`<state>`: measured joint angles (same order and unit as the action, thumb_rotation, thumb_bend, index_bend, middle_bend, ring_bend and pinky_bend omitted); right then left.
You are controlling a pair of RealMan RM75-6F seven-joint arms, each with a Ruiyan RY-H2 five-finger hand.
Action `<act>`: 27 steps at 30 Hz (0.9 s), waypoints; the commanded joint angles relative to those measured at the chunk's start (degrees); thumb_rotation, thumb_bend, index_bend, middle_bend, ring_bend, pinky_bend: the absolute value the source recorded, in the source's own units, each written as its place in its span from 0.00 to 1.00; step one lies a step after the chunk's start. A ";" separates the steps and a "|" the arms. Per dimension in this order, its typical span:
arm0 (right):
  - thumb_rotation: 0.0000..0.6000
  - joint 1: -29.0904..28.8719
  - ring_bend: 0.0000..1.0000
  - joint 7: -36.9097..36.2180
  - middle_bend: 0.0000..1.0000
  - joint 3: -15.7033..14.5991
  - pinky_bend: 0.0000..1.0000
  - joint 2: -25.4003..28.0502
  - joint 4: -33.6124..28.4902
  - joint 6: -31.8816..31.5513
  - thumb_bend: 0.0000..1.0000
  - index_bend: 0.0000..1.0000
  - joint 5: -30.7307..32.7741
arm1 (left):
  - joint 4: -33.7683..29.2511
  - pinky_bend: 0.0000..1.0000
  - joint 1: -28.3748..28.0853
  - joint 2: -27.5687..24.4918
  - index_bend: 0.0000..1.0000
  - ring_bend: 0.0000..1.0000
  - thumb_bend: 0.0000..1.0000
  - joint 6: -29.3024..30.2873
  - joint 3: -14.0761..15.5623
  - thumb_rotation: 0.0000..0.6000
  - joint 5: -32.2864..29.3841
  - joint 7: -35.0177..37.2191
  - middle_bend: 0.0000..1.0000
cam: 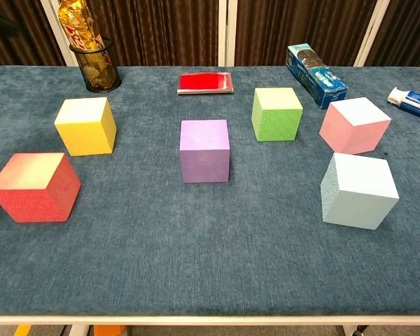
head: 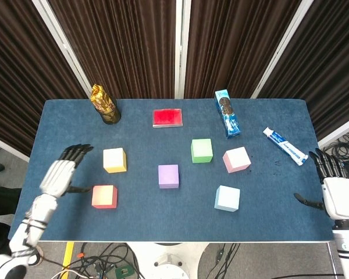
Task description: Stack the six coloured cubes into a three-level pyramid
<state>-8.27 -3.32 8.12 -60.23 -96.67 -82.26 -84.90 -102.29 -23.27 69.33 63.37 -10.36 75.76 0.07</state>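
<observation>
**Six cubes apart on the blue table, both hands empty**

The left hand [head: 59, 173] hangs over the left part of the table [head: 151, 218], fingers stretched out and apart, thumb out to the side, grasping nothing; it sits just left of the red cube [head: 104, 196] and the yellow cube [head: 114, 160] and touches neither; the chest view shows only dark tips at its left edge.

The red cube lies nearest the front on the left; the yellow cube stands behind it, a little to the right; at the back left corner a dark mesh cup [head: 110, 114] holds a gold-wrapped packet [head: 101, 99].

In the middle the purple cube [head: 168, 176] rests alone on the cloth; behind it, near the far edge, lies a flat red box [head: 167, 117].

Right of the purple cube and further back stands the green cube [head: 202, 150]; the pink cube [head: 237, 159] sits just to its right, turned at a slant; the pale blue cube [head: 227, 198] lies in front of both, nearer the front edge; all six cubes stand apart, none stacked and none touching.

Behind the green cube a blue biscuit box [head: 227, 113] lies on its side; a tube of toothpaste [head: 285, 146] lies aslant towards the right edge.

The right hand [head: 336, 195] is at the right edge of the table, beyond the cloth, fingers extended upward, thumb pointing in towards the table, released and empty, well apart from the pale blue cube.
</observation>
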 commanded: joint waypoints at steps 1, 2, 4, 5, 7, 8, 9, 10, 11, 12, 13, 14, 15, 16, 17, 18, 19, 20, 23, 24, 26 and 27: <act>1.00 -1.18 0.00 2.13 0.00 0.77 0.00 1.23 -2.35 0.56 0.00 0.00 -0.41 | 3.31 0.04 -4.79 5.76 0.10 0.00 0.14 -5.22 -1.82 1.00 -6.62 -3.61 0.07; 1.00 -1.50 0.00 2.71 0.00 0.95 0.00 1.48 -2.98 0.84 0.00 0.00 -0.27 | 4.33 0.04 -5.62 7.42 0.09 0.00 0.14 -5.83 -2.04 1.00 -8.06 -4.23 0.07; 1.00 -2.00 0.00 3.37 0.00 1.16 0.00 1.65 -3.57 1.48 0.00 0.00 0.19 | 6.69 0.04 -6.71 10.04 0.09 0.00 0.14 -6.05 -2.46 1.00 -9.95 -5.30 0.07; 1.00 -2.32 0.00 3.74 0.00 1.25 0.00 1.68 -3.80 1.94 0.00 0.00 0.50 | 8.48 0.04 -7.40 11.54 0.09 0.00 0.14 -6.19 -2.70 1.00 -11.26 -6.23 0.07; 1.00 -2.70 0.00 4.12 0.00 1.28 0.00 1.61 -3.94 2.44 0.00 0.00 0.78 | 11.01 0.04 -8.33 13.30 0.09 0.00 0.14 -6.23 -3.01 1.00 -12.74 -7.65 0.07; 1.00 -2.91 0.00 4.35 0.00 1.26 0.00 1.56 -3.87 2.71 0.00 0.00 0.86 | 12.44 0.04 -8.84 14.14 0.09 0.00 0.14 -6.31 -3.14 1.00 -13.36 -8.25 0.07; 1.00 -3.06 0.00 4.52 0.00 1.25 0.00 1.53 -3.73 2.89 0.00 0.00 0.94 | 13.25 0.04 -9.15 14.58 0.09 0.00 0.14 -6.54 -3.27 1.00 -13.84 -8.29 0.07; 1.00 -3.20 0.00 4.67 0.00 1.28 0.00 1.50 -3.57 3.04 0.00 0.00 1.08 | 13.95 0.04 -9.41 14.87 0.09 0.00 0.14 -6.84 -3.40 1.00 -14.32 -8.23 0.07; 1.00 -3.37 0.00 4.72 0.00 1.40 0.00 1.45 -3.37 3.19 0.00 0.00 1.40 | 14.87 0.04 -9.76 15.11 0.09 0.00 0.14 -7.27 -3.52 1.00 -14.91 -8.22 0.07; 1.00 -3.50 0.00 4.66 0.00 1.50 0.00 1.40 -3.25 3.33 0.00 0.00 1.66 | 15.55 0.04 -10.01 15.25 0.09 0.00 0.14 -7.63 -3.61 1.00 -15.36 -8.19 0.07; 1.00 -3.63 0.00 4.57 0.00 1.60 0.00 1.34 -3.13 3.44 0.00 0.00 1.90 | 16.16 0.04 -10.26 15.35 0.09 0.00 0.14 -8.10 -3.65 1.00 -15.77 -8.08 0.07; 1.00 -3.79 0.00 4.51 0.00 1.67 0.00 1.26 -2.96 3.59 0.00 0.00 2.12 | 16.81 0.04 -10.57 15.39 0.09 0.00 0.14 -8.89 -3.76 1.00 -16.32 -7.63 0.07; 1.00 -3.88 0.00 4.51 0.00 1.67 0.00 1.18 -2.83 3.69 0.00 0.00 2.20 | 17.22 0.04 -10.77 15.38 0.09 0.00 0.14 -9.54 -3.86 1.00 -16.74 -7.12 0.07; 1.00 -3.98 0.00 4.55 0.00 1.63 0.00 1.08 -2.71 3.80 0.00 0.00 2.28 | 17.68 0.04 -10.97 15.37 0.09 0.00 0.14 -10.06 -3.94 1.00 -17.06 -6.72 0.08; 1.00 -4.10 0.00 4.62 0.00 1.57 0.00 0.95 -2.59 3.97 0.00 0.00 2.37 | 18.35 0.04 -11.21 15.44 0.09 0.00 0.14 -10.51 -4.03 1.00 -17.33 -6.35 0.09; 1.00 -4.19 0.00 4.68 0.00 1.53 0.00 0.84 -2.49 4.10 0.00 0.00 2.46 | 18.79 0.04 -11.38 15.54 0.09 0.00 0.14 -10.80 -4.08 1.00 -17.49 -6.03 0.12; 1.00 -4.27 0.00 4.74 0.00 1.49 0.00 0.73 -2.38 4.23 0.00 0.00 2.59 | 19.10 0.04 -11.52 15.65 0.09 0.00 0.14 -11.14 -4.15 1.00 -17.62 -5.57 0.15; 1.00 -4.37 0.00 4.80 0.00 1.44 0.00 0.57 -2.25 4.40 0.00 0.00 2.77 | 19.43 0.04 -11.69 15.83 0.09 0.00 0.14 -11.51 -4.26 1.00 -17.59 -4.75 0.18; 1.00 -4.56 0.00 4.84 0.00 1.33 0.00 0.26 -1.95 4.69 0.00 0.00 3.07 | 20.90 0.04 -12.17 16.72 0.09 0.00 0.14 -11.57 -4.19 1.00 -17.06 -4.08 0.22; 1.00 -4.60 0.00 4.85 0.00 1.26 0.00 0.14 -1.81 4.73 0.00 0.00 3.14 | 21.69 0.04 -12.47 17.21 0.09 0.00 0.15 -11.82 -4.13 1.00 -17.15 -4.05 0.23; 1.00 -4.57 0.00 4.80 0.00 1.17 0.00 0.04 -1.58 4.68 0.00 0.00 3.29 | 22.85 0.04 -12.97 17.97 0.09 0.00 0.16 -12.54 -4.03 1.00 -17.66 -3.91 0.25; 1.00 -4.54 0.00 4.76 0.00 1.15 0.00 0.05 -1.50 4.61 0.00 0.00 3.34 | 23.27 0.04 -13.10 18.29 0.10 0.00 0.18 -12.56 -4.06 1.00 -17.86 -3.91 0.27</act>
<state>-12.81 1.45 9.28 -60.18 -98.16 -77.64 -81.56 -79.56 -36.02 87.14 51.13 -14.45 58.19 -3.96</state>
